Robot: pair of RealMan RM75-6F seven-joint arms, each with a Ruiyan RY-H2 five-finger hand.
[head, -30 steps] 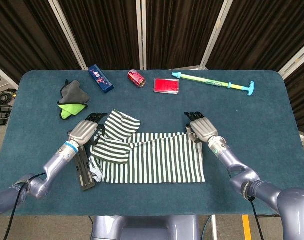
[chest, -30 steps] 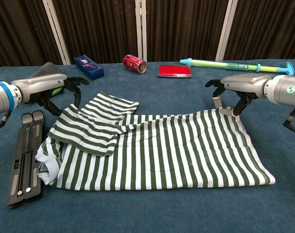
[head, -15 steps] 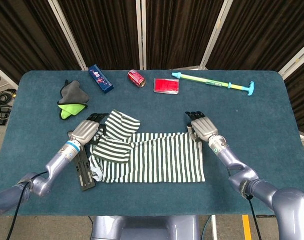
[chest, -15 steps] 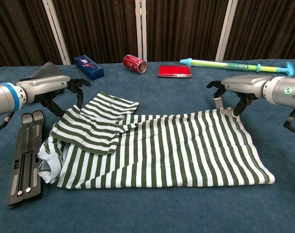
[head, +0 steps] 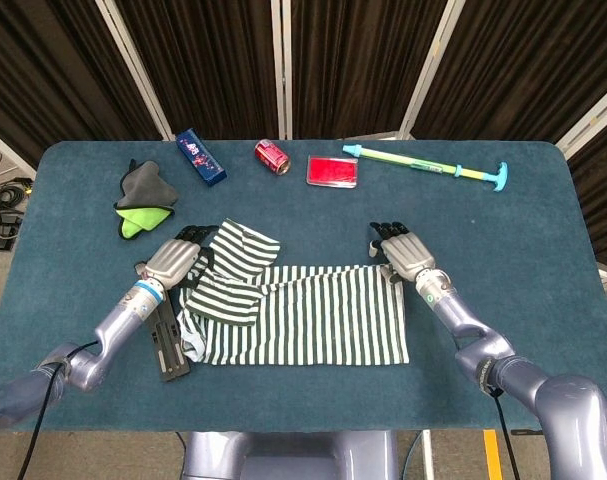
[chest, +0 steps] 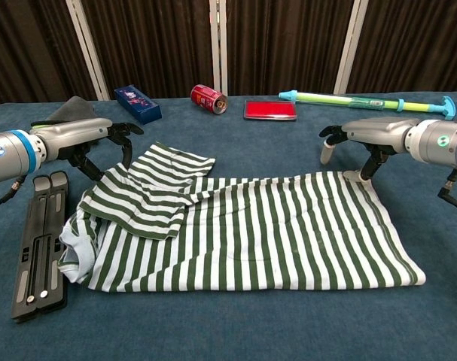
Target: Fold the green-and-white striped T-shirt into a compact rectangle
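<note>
Fingers point(chest: 327, 147) of right hand point(chest: 364, 135) released above T-shirt point(chest: 251, 226), left hand point(chest: 92, 135) grasping its edge — plain only from chest view

T-shirt point(chest: 243, 233) soft cloth; table point(head: 543, 290) matt felt-like; can point(head: 272, 156) glossy metal.

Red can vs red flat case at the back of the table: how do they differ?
1. Shape: the red can is a cylinder; the red flat case is a thin rectangle.
2. Pose: the can lies on its side; the case lies flat.
3. Position: the can is further left, near the blue box; the case is nearer the toy pump.

Shared: both red, beyond the T-shirt, untouched by either hand.
</note>
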